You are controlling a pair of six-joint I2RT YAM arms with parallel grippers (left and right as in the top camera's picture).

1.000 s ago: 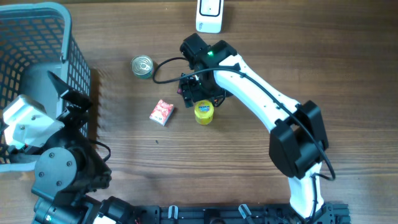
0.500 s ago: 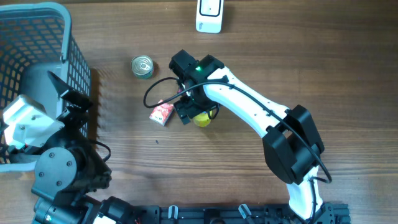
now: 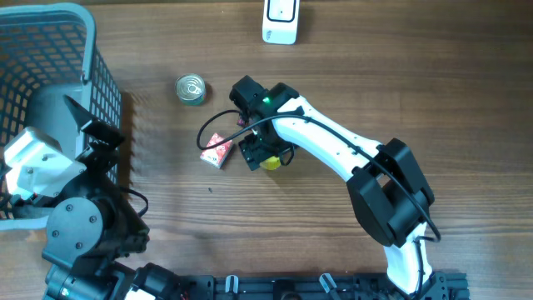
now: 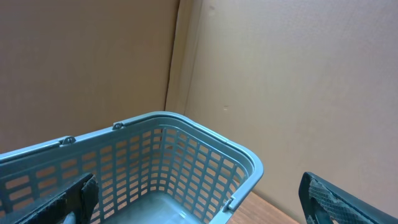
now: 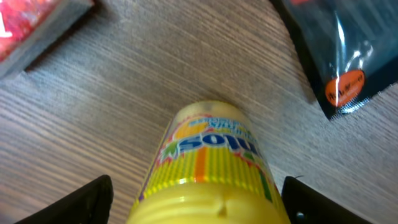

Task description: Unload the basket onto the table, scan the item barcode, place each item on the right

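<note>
The item, a small yellow tub (image 3: 272,162) with a colourful printed label, stands on the wooden table near the middle. In the right wrist view the tub (image 5: 211,162) fills the lower centre, seen from above its yellow lid. My right gripper (image 3: 261,153) hangs over it, and in the wrist view the right gripper (image 5: 196,208) is open, one black finger on each side of the tub with a small gap. No barcode shows. My left gripper (image 4: 208,202) is open above the basket, holding nothing.
A blue-grey mesh basket (image 3: 83,50) stands at the far left; its rim (image 4: 186,121) shows in the left wrist view. A red packet (image 3: 216,150) lies left of the tub, a tin can (image 3: 191,89) behind it, a black packet (image 5: 336,56) nearby. A white scanner (image 3: 281,21) sits at the back edge.
My right arm has swung toward the front, bringing its gripper from behind the yellow tub to right over it. The left arm has not moved.
</note>
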